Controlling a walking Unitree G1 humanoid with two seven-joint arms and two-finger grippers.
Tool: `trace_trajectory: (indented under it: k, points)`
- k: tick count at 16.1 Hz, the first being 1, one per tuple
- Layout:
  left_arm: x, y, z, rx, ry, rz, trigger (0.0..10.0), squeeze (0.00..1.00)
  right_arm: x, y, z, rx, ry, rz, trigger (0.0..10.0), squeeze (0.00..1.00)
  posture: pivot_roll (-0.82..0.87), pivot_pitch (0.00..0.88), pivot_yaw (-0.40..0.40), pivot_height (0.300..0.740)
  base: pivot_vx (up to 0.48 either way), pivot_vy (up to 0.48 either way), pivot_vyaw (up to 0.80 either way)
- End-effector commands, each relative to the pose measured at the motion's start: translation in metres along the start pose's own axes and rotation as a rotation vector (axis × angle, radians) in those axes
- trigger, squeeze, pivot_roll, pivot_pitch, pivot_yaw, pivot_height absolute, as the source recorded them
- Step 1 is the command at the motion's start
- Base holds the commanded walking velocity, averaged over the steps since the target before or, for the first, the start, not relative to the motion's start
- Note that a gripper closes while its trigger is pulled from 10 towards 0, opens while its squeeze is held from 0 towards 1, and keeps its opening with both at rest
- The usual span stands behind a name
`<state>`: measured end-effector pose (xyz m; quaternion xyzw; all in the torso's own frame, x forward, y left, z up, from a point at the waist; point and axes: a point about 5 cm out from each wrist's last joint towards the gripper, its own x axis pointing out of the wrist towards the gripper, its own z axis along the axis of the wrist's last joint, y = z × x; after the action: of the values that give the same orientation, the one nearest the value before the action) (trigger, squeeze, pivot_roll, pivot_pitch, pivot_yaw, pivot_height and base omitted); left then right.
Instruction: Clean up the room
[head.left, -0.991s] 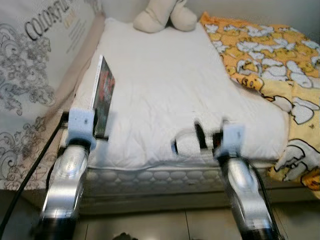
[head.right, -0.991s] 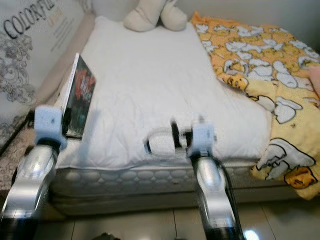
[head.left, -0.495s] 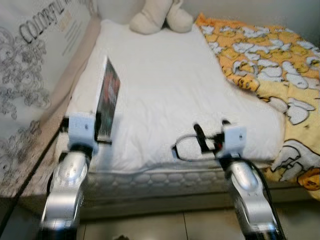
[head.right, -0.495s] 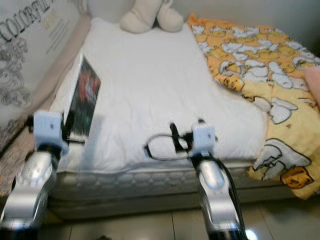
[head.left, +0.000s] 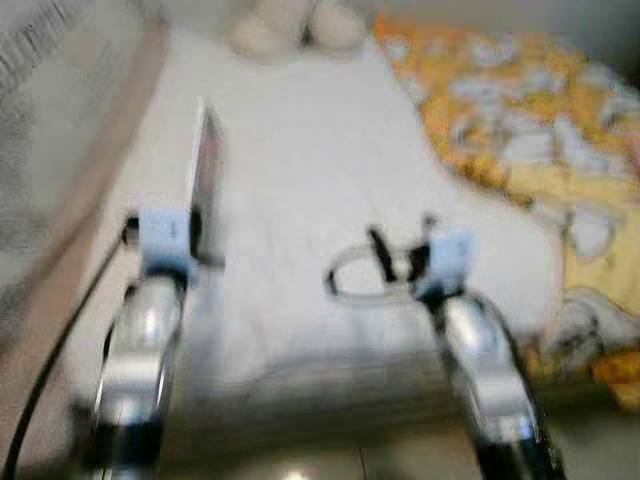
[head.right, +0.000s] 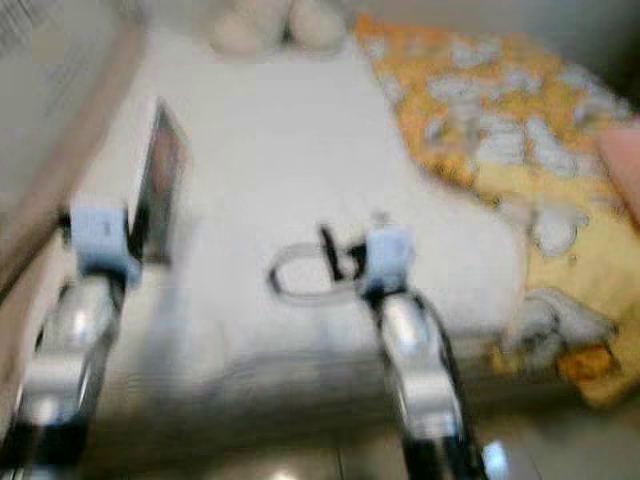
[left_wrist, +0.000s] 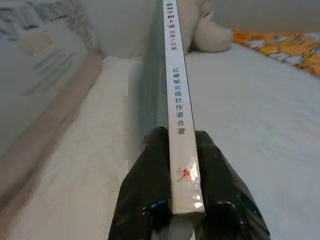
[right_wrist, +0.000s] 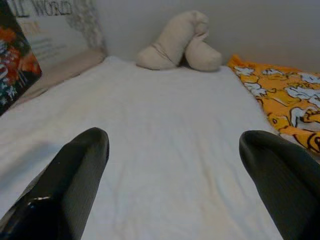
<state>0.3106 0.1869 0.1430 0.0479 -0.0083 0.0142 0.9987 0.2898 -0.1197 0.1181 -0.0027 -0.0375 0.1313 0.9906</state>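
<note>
1. While both head views are coming through pretty blurry, the robot is standing at the foot of a bed (head.left: 300, 150) with a white cover, both silver arms reaching out over it.
2. The left gripper (left_wrist: 175, 150) is clamping a thin book (left_wrist: 172, 75) by its lower edge, one black finger (left_wrist: 150, 175) pressing on each side. Spine is facing the wrist camera, white with printed characters and a small red mark near the bottom.
3. In the head views the book (head.left: 205, 170) is standing on edge, upright, over the left side of the bed near the padded side panel (head.left: 60, 200). Whether it's touching the cover or hanging just above it, can't tell.
4. The right gripper (right_wrist: 175, 185) is hovering over the near part of the bed with its two fingers (right_wrist: 70, 175) spread wide apart, nothing between them except white cover.
5. A dark thin loop, maybe a cable (head.left: 350, 280), is attached to the right gripper, held above the cover. Too blurry to say more.
6. A beige stuffed toy (right_wrist: 180, 42) is sitting at the far end of the bed against the wall.
7. A yellow-orange blanket with white cartoon figures (head.right: 480, 130) is bunching along the right side of the bed and draping over the near corner.
</note>
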Motion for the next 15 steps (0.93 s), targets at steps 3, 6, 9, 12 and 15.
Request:
trace_trajectory:
  k: [3, 6, 9, 12, 15]
  points:
    - [0.038, -0.030, 0.027, -0.290, 0.015, -0.091, 10.0, 0.00, 0.003, -0.004, 0.003, 0.007, 0.013, -0.001, 10.0, 0.19, -0.07, 0.018, -0.021, 0.740, 0.000, 0.000, 0.27]
    - [0.049, -0.044, 0.033, -0.242, -0.006, -0.142, 10.0, 0.00, 0.002, -0.006, 0.001, 0.013, 0.021, -0.007, 10.0, 0.20, -0.08, 0.028, -0.021, 0.740, 0.000, -0.160, 0.79]
    - [0.068, -0.055, 0.035, -0.256, 0.027, -0.192, 10.0, 0.00, 0.001, -0.006, -0.001, 0.014, 0.039, -0.016, 10.0, 0.16, -0.08, 0.031, -0.023, 0.740, 0.000, -0.459, 0.00]
    - [0.079, -0.069, 0.028, -0.367, 0.130, -0.312, 10.0, 0.00, 0.001, -0.003, -0.002, 0.015, 0.046, -0.004, 10.0, 0.15, -0.08, 0.049, -0.028, 0.740, 0.000, -0.105, 0.00]
    - [0.088, -0.079, 0.024, -0.616, 0.200, -0.305, 10.0, 0.00, -0.004, 0.001, 0.003, -0.014, 0.042, 0.030, 10.0, 0.15, -0.15, 0.099, -0.025, 0.740, 0.000, 0.000, 0.00]
